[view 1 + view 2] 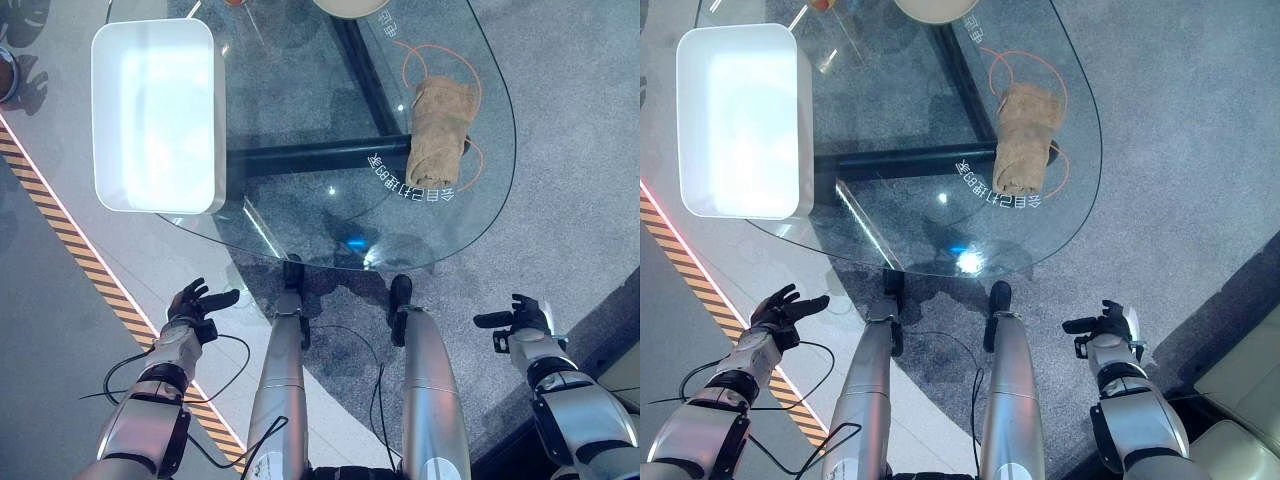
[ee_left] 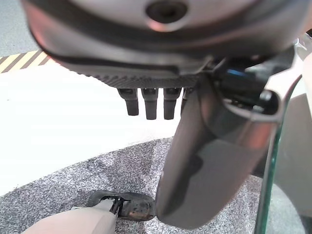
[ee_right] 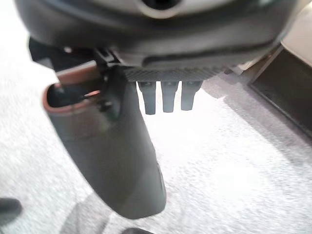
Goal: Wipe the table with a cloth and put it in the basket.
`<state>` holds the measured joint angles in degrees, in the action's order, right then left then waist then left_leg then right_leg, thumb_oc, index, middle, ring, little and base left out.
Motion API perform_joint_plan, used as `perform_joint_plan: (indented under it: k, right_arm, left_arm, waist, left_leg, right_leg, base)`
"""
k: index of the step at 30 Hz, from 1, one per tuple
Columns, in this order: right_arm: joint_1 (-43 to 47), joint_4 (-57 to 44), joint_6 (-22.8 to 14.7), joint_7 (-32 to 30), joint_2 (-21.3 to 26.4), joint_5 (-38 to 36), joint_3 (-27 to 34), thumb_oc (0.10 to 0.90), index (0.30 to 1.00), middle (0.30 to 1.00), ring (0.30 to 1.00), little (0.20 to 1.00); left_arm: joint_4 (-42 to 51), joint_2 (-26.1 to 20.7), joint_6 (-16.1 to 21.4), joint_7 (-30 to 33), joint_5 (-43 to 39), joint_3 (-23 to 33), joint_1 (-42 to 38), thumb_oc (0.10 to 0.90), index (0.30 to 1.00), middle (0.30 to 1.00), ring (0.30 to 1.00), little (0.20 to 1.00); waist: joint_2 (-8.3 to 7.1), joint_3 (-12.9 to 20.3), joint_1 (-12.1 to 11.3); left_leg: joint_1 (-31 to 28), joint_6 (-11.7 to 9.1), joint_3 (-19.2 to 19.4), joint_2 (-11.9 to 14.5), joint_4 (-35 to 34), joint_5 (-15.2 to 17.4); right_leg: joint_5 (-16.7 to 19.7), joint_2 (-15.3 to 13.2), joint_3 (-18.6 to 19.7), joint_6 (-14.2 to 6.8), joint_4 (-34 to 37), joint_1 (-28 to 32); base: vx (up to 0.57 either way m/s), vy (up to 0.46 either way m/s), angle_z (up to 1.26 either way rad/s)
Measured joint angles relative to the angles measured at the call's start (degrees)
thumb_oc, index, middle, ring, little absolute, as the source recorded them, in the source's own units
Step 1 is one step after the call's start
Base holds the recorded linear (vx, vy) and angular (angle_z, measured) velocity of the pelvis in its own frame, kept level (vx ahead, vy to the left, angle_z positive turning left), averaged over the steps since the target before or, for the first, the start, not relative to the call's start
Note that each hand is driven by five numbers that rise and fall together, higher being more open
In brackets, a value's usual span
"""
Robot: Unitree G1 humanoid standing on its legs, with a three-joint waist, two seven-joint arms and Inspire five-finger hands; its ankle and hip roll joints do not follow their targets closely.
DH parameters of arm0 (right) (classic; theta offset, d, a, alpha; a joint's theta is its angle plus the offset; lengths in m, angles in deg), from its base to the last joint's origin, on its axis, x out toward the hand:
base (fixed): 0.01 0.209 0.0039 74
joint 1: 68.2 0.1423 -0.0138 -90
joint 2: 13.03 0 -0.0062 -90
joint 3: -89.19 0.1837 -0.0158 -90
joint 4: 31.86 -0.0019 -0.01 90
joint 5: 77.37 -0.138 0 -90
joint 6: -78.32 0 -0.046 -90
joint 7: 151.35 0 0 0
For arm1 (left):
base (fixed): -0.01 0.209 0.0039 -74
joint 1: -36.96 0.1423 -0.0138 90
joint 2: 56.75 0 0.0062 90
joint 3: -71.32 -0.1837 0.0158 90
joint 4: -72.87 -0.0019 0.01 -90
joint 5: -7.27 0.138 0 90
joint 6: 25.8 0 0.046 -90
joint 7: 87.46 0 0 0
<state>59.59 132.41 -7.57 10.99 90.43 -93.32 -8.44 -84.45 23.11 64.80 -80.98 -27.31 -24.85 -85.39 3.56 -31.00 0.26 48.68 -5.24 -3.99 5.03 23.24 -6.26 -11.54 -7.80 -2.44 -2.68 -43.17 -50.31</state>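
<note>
At the left the left hand (image 1: 196, 303) hangs low beside the table, below its near edge, dark fingers spread loose with nothing in them; its own wrist view shows the fingertips (image 2: 149, 106) straight over pale floor and grey carpet. Up and just outboard sits the white rectangular plastic basket (image 1: 104, 120), smooth-walled with rounded corners and nothing inside, resting on the left end of the round-edged clear glass table (image 1: 300, 230), whose dark metal frame and the speckled grey carpet show through the pane. Further right, on the glass near its right edge, lies the tan cloth (image 1: 438, 130), a soft, nubbly towel rolled or folded into a loose oblong, lying across a thin orange ring (image 1: 412, 58) marked or laid on the pane. At the far right the right hand (image 1: 522, 318) also hangs below the table edge, fingers relaxed and unclenched, holding nothing, well apart from the cloth. By my reading the task is at its very start: no wiping is under way and the cloth is untouched. The next move likely calls for the right arm to rise and reach forward over the rim to the cloth, closing on limp fabric that will bunch rather than lift stiffly.
</note>
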Motion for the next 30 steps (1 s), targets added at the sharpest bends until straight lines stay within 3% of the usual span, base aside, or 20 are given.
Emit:
perform_joint_plan:
  k: [4, 10, 17, 24, 30]
  right_arm:
    - [0.29, -2.93, -4.87, -3.48, 0.02, -4.29, 1.97, 0.800, 0.900, 0.900, 0.900, 0.900]
    - [1.29, -14.30, -12.47, -13.74, -0.06, -7.33, 2.26, 0.800, 0.900, 0.900, 0.900, 0.900]
    - [1.72, -28.44, -16.72, -23.15, -1.20, -8.98, 1.82, 0.800, 0.900, 0.900, 0.900, 0.900]
    - [3.22, -36.57, -17.02, -25.13, -3.25, -8.89, -1.14, 0.800, 0.900, 0.900, 0.900, 0.900]
    - [5.19, -41.31, -13.91, -25.03, -4.20, -6.64, -5.82, 0.800, 0.900, 0.900, 0.900, 0.900]
  left_arm:
    - [0.10, 0.05, 0.21, -0.84, 0.00, -0.35, 0.32, 0.800, 0.900, 0.900, 0.900, 0.900]
    - [1.27, 1.25, 0.99, -0.75, 1.77, -3.20, 1.24, 0.800, 0.900, 0.900, 0.900, 0.900]
    - [1.32, 3.22, 2.56, -0.78, 5.14, -9.09, 1.71, 0.800, 0.900, 0.900, 0.900, 0.900]
    - [1.30, 3.89, 3.81, -0.02, 10.22, -11.50, 2.17, 0.800, 0.900, 0.900, 0.900, 0.900]
    - [1.25, 4.84, 5.03, 0.58, 11.23, -11.50, 3.15, 0.800, 0.900, 0.900, 0.900, 0.900]
  waist:
    - [0.00, 0.00, 0.00]
    - [-0.03, -0.01, 0.08]
    - [-0.08, -0.02, 0.20]
    - [-0.26, -0.10, 1.03]
    - [-0.25, -0.09, 1.43]
  left_leg:
    - [0.11, 0.00, -0.04, -0.03, -0.05, 0.00]
    - [0.33, 0.00, -0.05, -0.10, -0.04, -0.02]
    - [0.54, 0.01, -0.04, -0.27, -0.78, -0.01]
    - [0.58, 0.22, 0.01, -0.33, -2.00, -0.29]
    - [0.35, 0.02, 0.07, -0.31, -2.29, -0.43]
  right_leg:
    - [-0.01, 0.00, -0.03, 0.01, 0.05, -0.09]
    - [0.06, -0.01, -0.02, 0.20, 0.41, -0.28]
    - [0.23, -0.05, 0.06, 0.46, 1.51, -0.42]
    - [0.61, -0.06, 0.04, -0.01, 2.81, -0.43]
    - [0.66, -0.05, 0.03, -0.07, 2.93, -0.33]
  base:
    - [0.00, 0.000, 0.00]
    - [0.00, 0.005, 0.00]
    - [-0.01, 0.020, -0.01]
    - [0.00, 0.000, 0.00]
    - [0.00, 0.000, 0.00]
